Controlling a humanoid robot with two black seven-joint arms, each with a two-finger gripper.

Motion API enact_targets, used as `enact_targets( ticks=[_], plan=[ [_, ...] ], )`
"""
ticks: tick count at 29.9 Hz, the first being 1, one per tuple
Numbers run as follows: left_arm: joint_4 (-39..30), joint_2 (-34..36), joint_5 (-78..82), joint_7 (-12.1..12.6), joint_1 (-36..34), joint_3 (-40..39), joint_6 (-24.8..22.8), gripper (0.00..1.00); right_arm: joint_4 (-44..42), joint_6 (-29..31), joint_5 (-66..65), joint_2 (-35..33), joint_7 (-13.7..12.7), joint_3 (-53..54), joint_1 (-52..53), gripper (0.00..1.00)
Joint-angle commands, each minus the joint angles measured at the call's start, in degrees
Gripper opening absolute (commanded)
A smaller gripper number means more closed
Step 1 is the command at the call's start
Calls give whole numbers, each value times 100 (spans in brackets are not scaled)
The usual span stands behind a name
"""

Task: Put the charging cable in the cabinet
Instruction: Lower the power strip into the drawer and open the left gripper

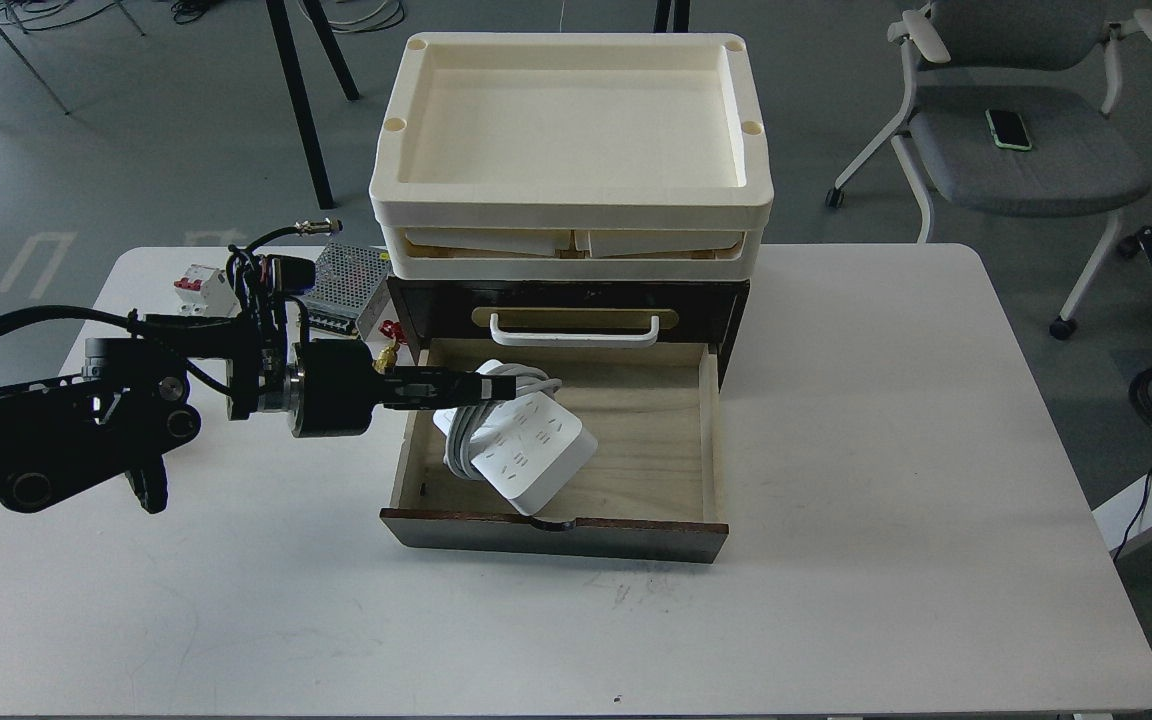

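The charging cable (531,450), a flat white power strip with its cord bundled round it, lies tilted inside the open light wood drawer (636,440) of the dark brown cabinet (726,310). My left gripper (481,388) reaches in from the left over the drawer's left wall and is shut on the strip's cord end. Whether the strip rests on the drawer floor I cannot tell. Cream trays (572,140) are stacked on top of the cabinet. My right gripper is out of view.
A white-and-red circuit breaker (198,290) and a perforated metal power supply box (344,285) sit at the back left of the white table (886,500). A grey chair (1026,140) with a phone on it stands behind right.
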Motion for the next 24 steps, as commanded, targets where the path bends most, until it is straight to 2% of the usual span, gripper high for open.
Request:
enact_targets(
  ticks=[1,9,16,21,24],
  plan=[
    [128,-84,-106,0,-10,-2,-8,0,0,0,6,-1,0,0,-1,100],
    [840,-585,-106,0,95,7,27,0,0,0,-2,-2,0,0,-63,100],
    [893,-594,-439,0,210,-2,62,0,9,0,-2,-1,9,0,-71,100],
    [893,-594,-852,0,280,-2,466,0,0,0,-2,-2,0,0,-71,100],
    [893,-603,-1002,0,289,7,554,0,9,0,6,-2,9,0,-71,100]
  ],
)
